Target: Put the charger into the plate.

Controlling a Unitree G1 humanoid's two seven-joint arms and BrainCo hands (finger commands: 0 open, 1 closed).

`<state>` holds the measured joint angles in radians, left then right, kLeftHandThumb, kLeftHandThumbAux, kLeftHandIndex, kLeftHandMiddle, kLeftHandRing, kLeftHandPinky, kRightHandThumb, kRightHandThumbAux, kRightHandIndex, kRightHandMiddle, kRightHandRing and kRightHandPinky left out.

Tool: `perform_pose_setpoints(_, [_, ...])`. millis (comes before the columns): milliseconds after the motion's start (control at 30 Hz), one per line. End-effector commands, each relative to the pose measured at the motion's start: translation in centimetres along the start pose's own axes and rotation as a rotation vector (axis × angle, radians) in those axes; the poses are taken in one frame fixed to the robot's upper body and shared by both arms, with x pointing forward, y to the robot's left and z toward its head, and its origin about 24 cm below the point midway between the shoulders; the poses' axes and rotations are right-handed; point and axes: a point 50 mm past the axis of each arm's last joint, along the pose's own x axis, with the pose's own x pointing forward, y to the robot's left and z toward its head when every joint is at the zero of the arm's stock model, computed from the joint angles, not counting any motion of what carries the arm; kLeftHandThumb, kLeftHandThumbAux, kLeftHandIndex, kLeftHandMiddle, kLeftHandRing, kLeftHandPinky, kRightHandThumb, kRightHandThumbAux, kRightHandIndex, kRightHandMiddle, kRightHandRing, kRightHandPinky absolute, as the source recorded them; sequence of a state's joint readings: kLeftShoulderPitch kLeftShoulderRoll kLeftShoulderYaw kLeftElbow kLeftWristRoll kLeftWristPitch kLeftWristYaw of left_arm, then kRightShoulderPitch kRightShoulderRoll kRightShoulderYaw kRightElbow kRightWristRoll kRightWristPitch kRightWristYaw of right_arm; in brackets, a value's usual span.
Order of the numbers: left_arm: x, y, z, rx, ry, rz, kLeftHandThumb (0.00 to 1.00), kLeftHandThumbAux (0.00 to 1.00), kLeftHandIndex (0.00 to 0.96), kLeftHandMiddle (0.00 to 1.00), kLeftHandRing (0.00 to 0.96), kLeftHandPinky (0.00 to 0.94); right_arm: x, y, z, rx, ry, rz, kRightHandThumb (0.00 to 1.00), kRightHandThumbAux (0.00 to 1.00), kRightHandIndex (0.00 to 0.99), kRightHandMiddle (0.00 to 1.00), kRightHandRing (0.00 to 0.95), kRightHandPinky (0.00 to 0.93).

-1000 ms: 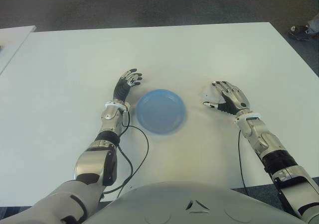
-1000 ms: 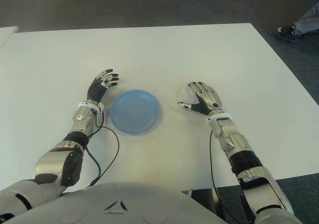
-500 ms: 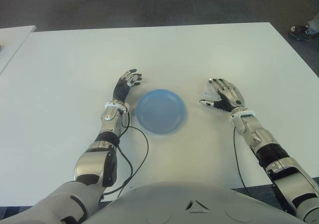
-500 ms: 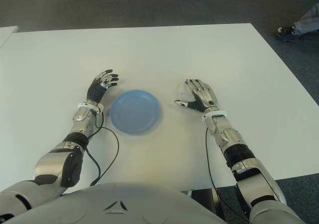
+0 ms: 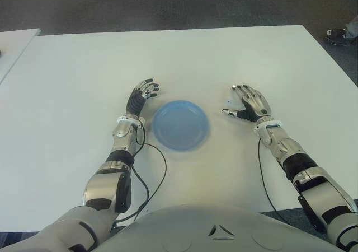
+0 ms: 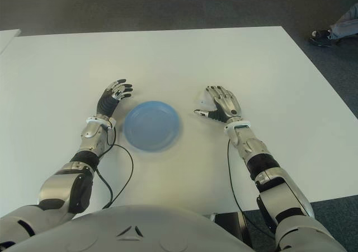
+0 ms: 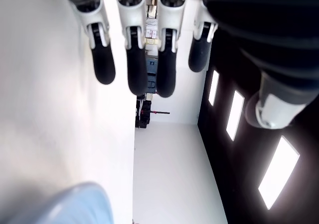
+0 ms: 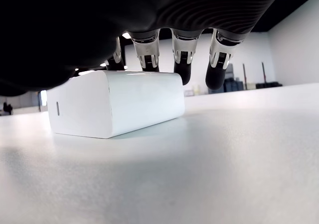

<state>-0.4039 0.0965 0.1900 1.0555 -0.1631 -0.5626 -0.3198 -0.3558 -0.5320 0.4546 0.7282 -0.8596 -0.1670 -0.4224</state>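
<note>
A round blue plate (image 5: 180, 125) lies on the white table (image 5: 224, 56) in front of me. A small white block-shaped charger (image 8: 114, 102) lies on the table right of the plate, and in the eye views only its edge (image 6: 202, 102) shows. My right hand (image 5: 246, 102) hovers over the charger with its fingers (image 8: 182, 59) spread above its top, not closed on it. My left hand (image 5: 142, 91) shows just left of the plate, its fingers (image 7: 134, 64) relaxed and holding nothing.
Another white table's corner (image 5: 14, 45) shows at the far left. A person's shoe (image 5: 337, 36) is on the floor beyond the table's far right corner. Black cables (image 5: 158, 173) trail from both forearms toward the near edge.
My right hand has slid left and a little away from me, now covering most of the charger. The left hand and the plate have not moved.
</note>
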Motion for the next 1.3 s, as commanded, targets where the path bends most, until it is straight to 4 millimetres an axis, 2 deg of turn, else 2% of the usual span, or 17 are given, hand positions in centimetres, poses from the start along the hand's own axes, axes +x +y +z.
perform_pose_setpoints(33, [-1.5, 0.2, -2.0, -0.028, 0.092, 0.006, 0.0, 0.497, 0.235, 0.318, 0.315, 0.3, -0.8, 1.6, 0.2, -0.012, -0.01, 0.07, 0.385, 0.107, 0.0, 0.0, 0.0, 0.0])
perform_pose_setpoints(700, [-1.4, 0.4, -1.8, -0.01, 0.096, -0.005, 0.0, 0.503, 0.238, 0.32, 0.319, 0.307, -0.7, 0.1, 1.0, 0.011, -0.058, -0.067, 0.344, 0.086, 0.0, 0.0, 0.0, 0.0])
perform_pose_setpoints(1300, [-0.6, 0.3, -1.2, -0.003, 0.098, -0.013, 0.0, 0.491, 0.231, 0.316, 0.311, 0.295, -0.7, -1.1, 1.1, 0.025, -0.107, -0.09, 0.344, 0.088, 0.0, 0.0, 0.0, 0.0])
